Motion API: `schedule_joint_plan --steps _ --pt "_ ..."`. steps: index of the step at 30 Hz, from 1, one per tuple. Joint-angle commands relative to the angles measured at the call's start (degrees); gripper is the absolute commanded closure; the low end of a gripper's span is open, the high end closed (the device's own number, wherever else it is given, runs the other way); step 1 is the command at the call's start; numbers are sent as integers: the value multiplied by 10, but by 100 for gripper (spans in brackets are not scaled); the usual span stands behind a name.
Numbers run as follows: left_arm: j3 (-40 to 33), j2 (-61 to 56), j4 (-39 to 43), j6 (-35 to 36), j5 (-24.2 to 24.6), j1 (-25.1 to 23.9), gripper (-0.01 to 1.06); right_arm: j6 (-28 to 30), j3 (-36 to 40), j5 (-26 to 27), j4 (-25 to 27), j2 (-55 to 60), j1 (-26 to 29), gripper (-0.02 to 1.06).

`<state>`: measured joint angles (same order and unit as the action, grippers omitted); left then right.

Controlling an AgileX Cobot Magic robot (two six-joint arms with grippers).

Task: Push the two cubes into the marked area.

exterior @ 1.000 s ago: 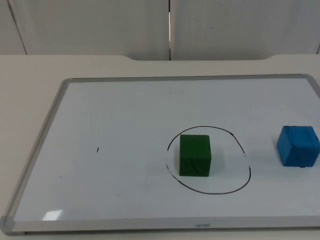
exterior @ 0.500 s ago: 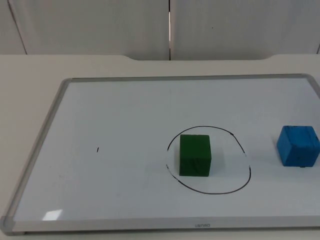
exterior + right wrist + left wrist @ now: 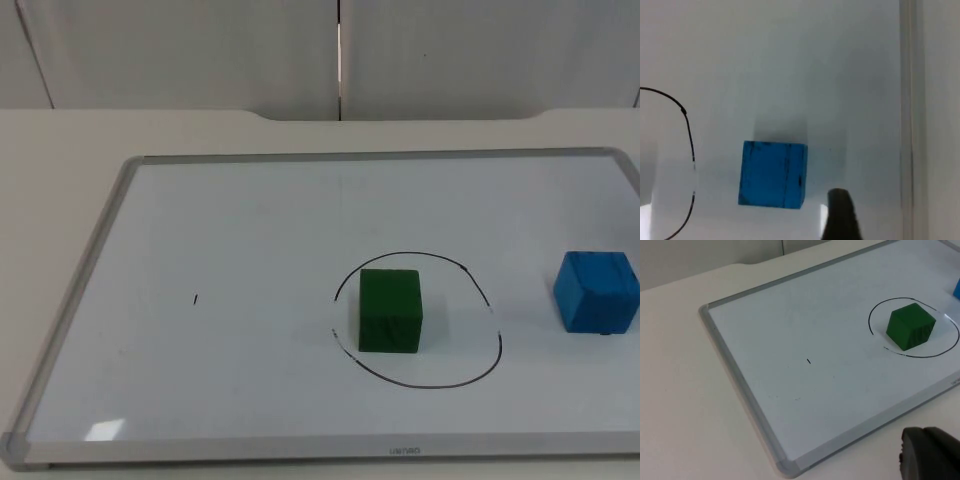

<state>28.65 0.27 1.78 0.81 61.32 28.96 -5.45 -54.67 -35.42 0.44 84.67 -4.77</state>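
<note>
Green cube [image 3: 390, 311]: solid dark green, faint darker grain. Blue cube [image 3: 597, 291]: bright blue w/ thin dark streaks. Marked area [image 3: 417, 320]: black hand-drawn ring, small gaps in line. Whiteboard [image 3: 250, 230]: white face, silver-grey frame, one short black tick. Tabletop [image 3: 60, 140]: off-white. Partition wall [image 3: 200, 50]: pale grey.

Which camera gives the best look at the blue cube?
The right wrist view: the blue cube sits whole and large there, outside the drawn circle, with the right pincer's fingertip beside it. The top view shows it whole but smaller, near the whiteboard's right edge. The left wrist view catches just a sliver.
</note>
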Motion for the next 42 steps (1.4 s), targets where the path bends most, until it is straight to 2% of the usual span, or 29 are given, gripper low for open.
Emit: schedule_joint_plan --steps 1,3,4,8,11,25,38,42 --pt "-3 -3 -5 -2 3 2 105 1 -3 22 3 16 0 62" --pt "-3 -3 -5 -2 3 2 105 1 -3 39 3 40 0 76" --pt "-3 -3 -5 -2 3 2 105 1 -3 39 3 40 0 76" --pt "-3 -3 -5 -2 3 2 105 1 -3 74 5 85 0 98" --pt "-3 -3 -5 -2 3 2 105 1 -3 80 14 105 0 104" --pt "-3 -3 -5 -2 3 2 105 1 -3 115 14 211 0 104" --pt "-3 -3 -5 -2 3 2 105 1 -3 136 17 232 -1 104" --pt "-3 -3 -5 -2 3 2 105 1 -3 146 17 232 -20 104"
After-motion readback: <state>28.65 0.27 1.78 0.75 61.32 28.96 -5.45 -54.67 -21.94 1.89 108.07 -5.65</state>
